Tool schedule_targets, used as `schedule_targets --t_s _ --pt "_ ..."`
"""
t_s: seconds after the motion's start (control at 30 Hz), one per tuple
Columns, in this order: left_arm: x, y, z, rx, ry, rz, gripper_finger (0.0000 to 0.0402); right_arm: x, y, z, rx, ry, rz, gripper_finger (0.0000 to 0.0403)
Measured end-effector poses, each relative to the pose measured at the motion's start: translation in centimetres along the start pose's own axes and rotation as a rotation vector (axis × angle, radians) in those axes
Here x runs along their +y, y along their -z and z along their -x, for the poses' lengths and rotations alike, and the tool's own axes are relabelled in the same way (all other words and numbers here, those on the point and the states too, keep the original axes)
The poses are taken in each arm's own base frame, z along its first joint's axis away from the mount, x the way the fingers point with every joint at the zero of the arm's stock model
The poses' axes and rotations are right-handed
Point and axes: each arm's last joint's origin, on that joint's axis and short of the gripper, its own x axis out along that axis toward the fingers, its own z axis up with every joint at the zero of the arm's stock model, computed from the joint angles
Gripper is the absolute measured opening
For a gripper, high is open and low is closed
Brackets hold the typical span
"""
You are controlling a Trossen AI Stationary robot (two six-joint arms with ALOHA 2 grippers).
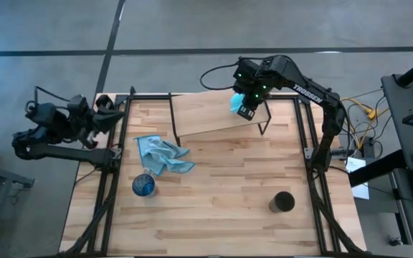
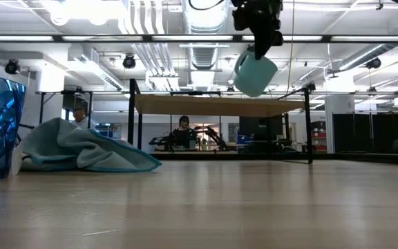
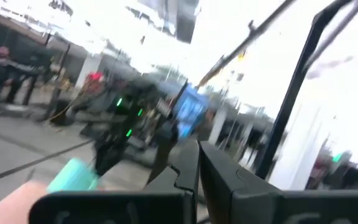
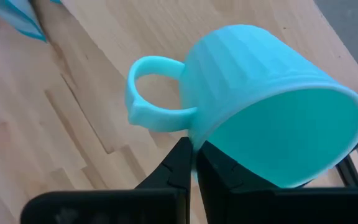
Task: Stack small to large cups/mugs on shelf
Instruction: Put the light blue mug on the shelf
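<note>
Now, you see the large wooden tabletop (image 1: 214,208) under both arms, and on its far part the shelf (image 1: 206,115), a rectangular light wooden board on thin black metal legs. Your right gripper (image 1: 246,107) is above the right end of this board, and its two dark fingers are closed on the rim of the teal ribbed mug with a handle (image 4: 253,106). In the low view the mug (image 2: 254,72) hangs tilted in the air, just above the level of the board, and I cannot tell if it touches it. In the right wrist view the mug's open mouth points toward the camera and the handle points away to the side.

Your left gripper (image 1: 110,115) is moving at the left edge of the table, near the far corner, and its fingers (image 3: 185,177) are together with nothing between them.

The crumpled light blue cloth (image 1: 162,155) lies on the table left of the middle. Just in front of it stands the translucent blue glass cup (image 1: 143,185). The black cylindrical cup (image 1: 282,203) stands well apart, on the near right part of the table
</note>
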Motion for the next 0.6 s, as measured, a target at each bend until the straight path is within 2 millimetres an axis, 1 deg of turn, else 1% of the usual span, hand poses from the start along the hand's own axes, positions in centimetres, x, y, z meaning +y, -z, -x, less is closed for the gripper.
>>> schedule_targets --t_s 0.07,0.17,0.3,0.5,0.6 --pt "-0.18 -0.44 0.05 -0.043 0.023 0.016 0.0000 -0.01 0.02 -0.09 0.004 0.003 -0.003 0.0013" --pt "-0.26 -0.68 0.39 -0.056 0.044 0.027 0.0000 -0.01 0.02 -0.14 0.006 0.003 0.001 0.0013" --pt "0.09 -0.42 0.36 -0.052 -0.048 0.006 0.0000 0.00 0.03 -0.17 0.007 0.002 -0.006 0.0013" --pt "0.20 -0.34 0.18 -0.060 -0.084 0.000 0.0000 -0.01 0.03 -0.17 0.007 0.002 -0.007 0.0013" --pt "0.27 -0.21 -0.06 -0.054 -0.105 -0.051 0.0000 0.00 0.01 -0.08 0.003 0.002 -0.007 0.0013"
